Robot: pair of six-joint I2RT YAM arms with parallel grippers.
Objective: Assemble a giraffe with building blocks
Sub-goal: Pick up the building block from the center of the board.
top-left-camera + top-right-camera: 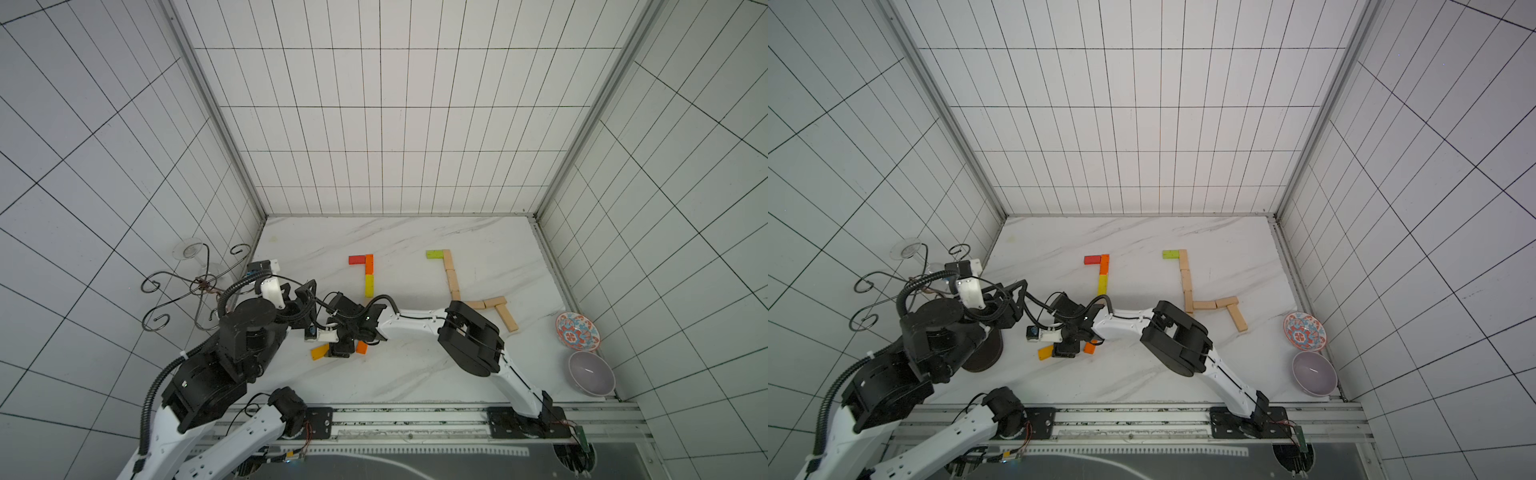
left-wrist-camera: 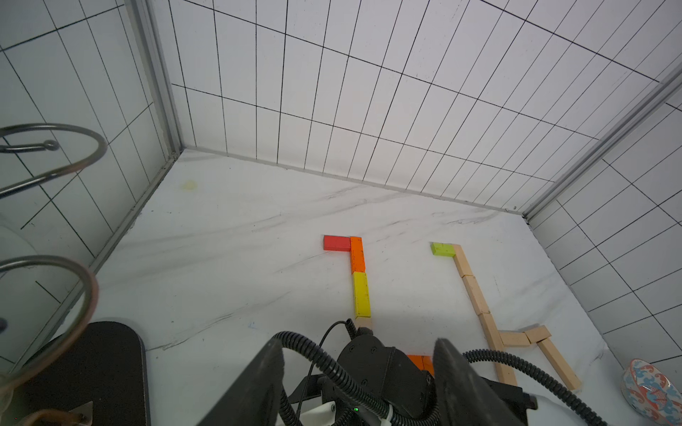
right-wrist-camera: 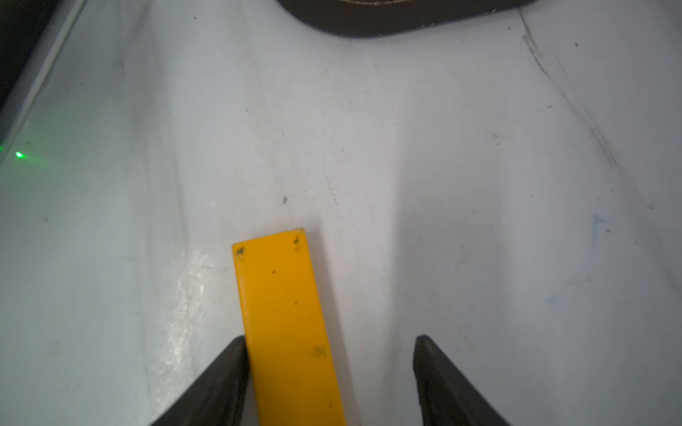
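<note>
R hand spread astride 1 amber block, L hand spread, empty; 2 bowls on tabletop.

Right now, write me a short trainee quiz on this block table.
1. True or false: both fingers of the right hand press the amber block.
2. The wooden giraffe has a head block that is: A red, B green, C blue.
3. How many bowls stand on the table?
Key: 1 false, one finger stands apart from the block. 2 B. 3 two, the patterned bowl and the lilac bowl.
</note>
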